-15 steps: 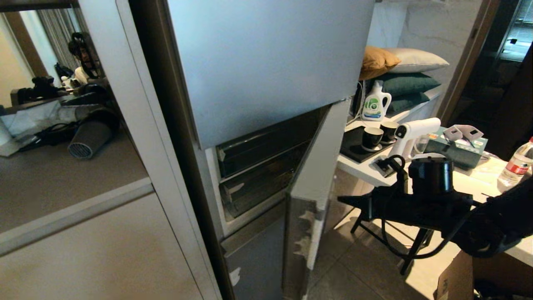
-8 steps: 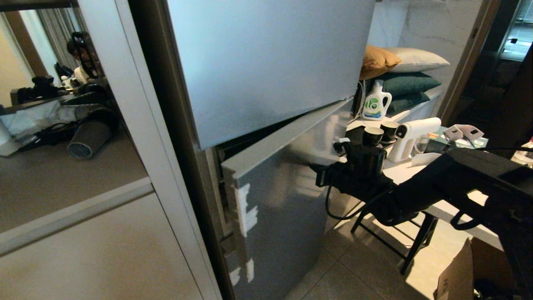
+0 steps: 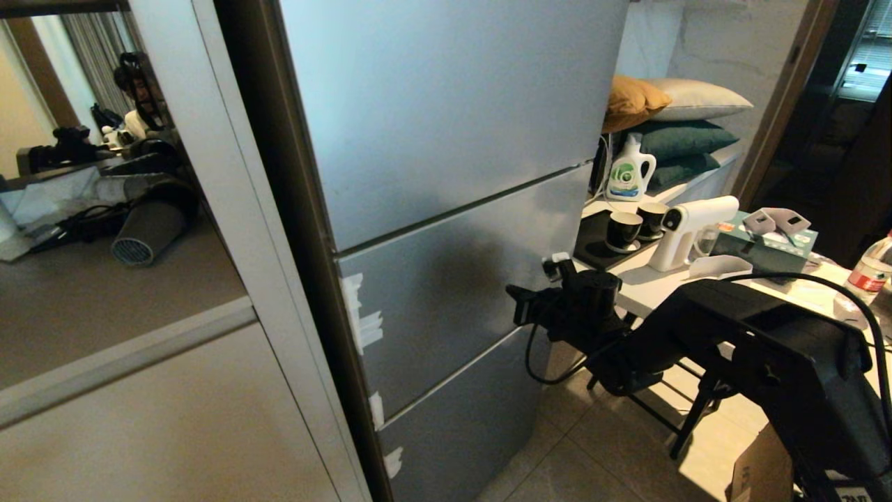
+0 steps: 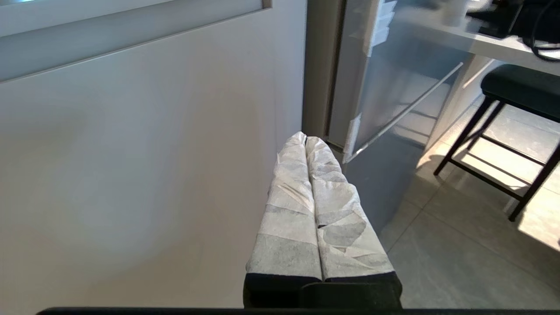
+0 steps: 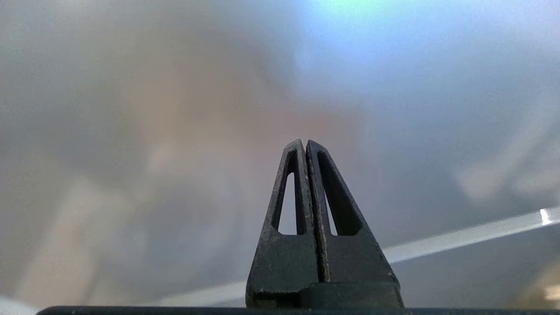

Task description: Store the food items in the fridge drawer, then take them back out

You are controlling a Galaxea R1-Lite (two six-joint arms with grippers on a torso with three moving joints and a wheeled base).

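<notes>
The silver-grey fridge (image 3: 446, 125) stands with all its doors shut, so the fridge drawer and the food items are hidden. My right gripper (image 3: 514, 308) reaches out level from the right, and its tip is at the middle door (image 3: 432, 293) near that door's right edge. Its black fingers are shut with nothing between them, and the right wrist view shows the right gripper (image 5: 305, 142) close up against the grey door panel. My left gripper (image 4: 305, 134), wrapped in white, is shut and empty. It hangs low beside a white cabinet front (image 4: 131, 175).
Right of the fridge stands a white table (image 3: 648, 293) with two black cups (image 3: 622, 230), a white spray gun (image 3: 686, 223), a detergent bottle (image 3: 628, 174), a tissue box (image 3: 763, 247) and a water bottle (image 3: 867, 275). A black stool (image 3: 697, 418) and a cardboard box (image 3: 759, 467) stand on the tiled floor.
The middle fridge door has swung from wide open to fully shut. My right arm moved left with it, its shut gripper against the door panel.
</notes>
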